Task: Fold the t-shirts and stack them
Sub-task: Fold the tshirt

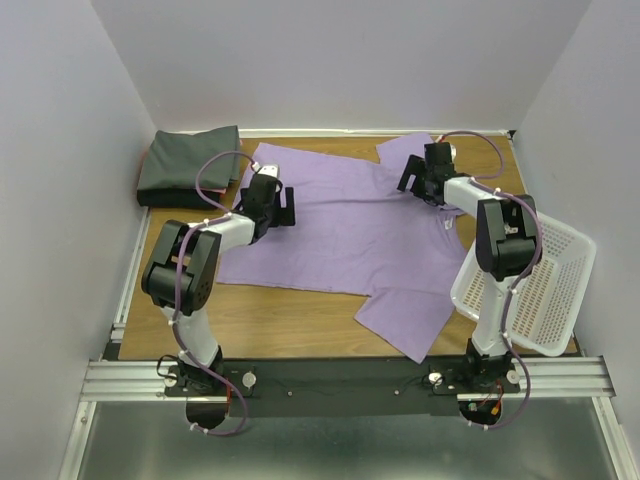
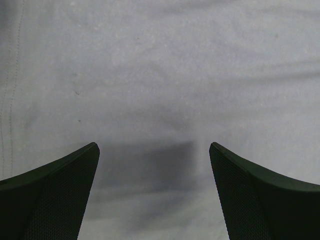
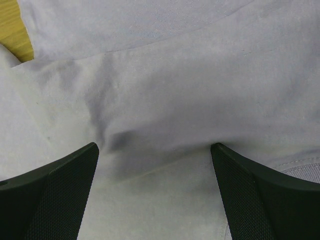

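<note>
A lavender t-shirt (image 1: pixel 345 230) lies spread flat across the wooden table, one sleeve toward the near right, one at the far right. A folded dark grey t-shirt (image 1: pixel 190 160) sits at the far left corner. My left gripper (image 1: pixel 278 205) is open, just above the lavender shirt's left part; the cloth (image 2: pixel 160 90) fills its wrist view. My right gripper (image 1: pixel 415 180) is open over the shirt near the far right sleeve, where a soft fold (image 3: pixel 165 125) of cloth lies between the fingers. Just an edge of a pinkish shirt shows by the dark grey one.
A white mesh basket (image 1: pixel 540 285) hangs over the table's right edge beside the right arm. White walls close in on the left, back and right. Bare wood (image 1: pixel 290 320) shows in front of the shirt.
</note>
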`<state>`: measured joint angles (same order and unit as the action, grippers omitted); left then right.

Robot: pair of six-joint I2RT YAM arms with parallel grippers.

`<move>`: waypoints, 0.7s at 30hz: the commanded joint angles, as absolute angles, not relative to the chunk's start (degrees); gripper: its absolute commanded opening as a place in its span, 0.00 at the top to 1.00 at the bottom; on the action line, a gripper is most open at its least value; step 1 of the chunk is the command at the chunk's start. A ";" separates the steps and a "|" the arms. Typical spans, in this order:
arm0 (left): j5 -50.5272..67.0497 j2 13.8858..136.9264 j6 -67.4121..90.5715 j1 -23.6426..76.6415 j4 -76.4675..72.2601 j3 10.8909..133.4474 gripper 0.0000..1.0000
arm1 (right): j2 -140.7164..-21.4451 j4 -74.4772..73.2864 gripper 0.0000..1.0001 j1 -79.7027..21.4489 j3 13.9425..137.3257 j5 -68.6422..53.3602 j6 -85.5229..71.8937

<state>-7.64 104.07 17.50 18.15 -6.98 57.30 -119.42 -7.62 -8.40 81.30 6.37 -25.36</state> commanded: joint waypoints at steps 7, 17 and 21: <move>-12.31 97.56 20.04 21.97 -3.08 51.68 0.02 | -120.68 -12.74 0.00 -8.26 81.30 9.31 -25.05; -10.55 98.70 21.53 22.85 -2.99 50.89 0.02 | -108.82 -12.48 0.00 -9.84 71.66 9.14 -24.61; -10.90 101.24 20.39 22.85 -0.27 54.91 0.02 | -106.26 -12.31 0.00 -13.79 67.77 10.90 -24.61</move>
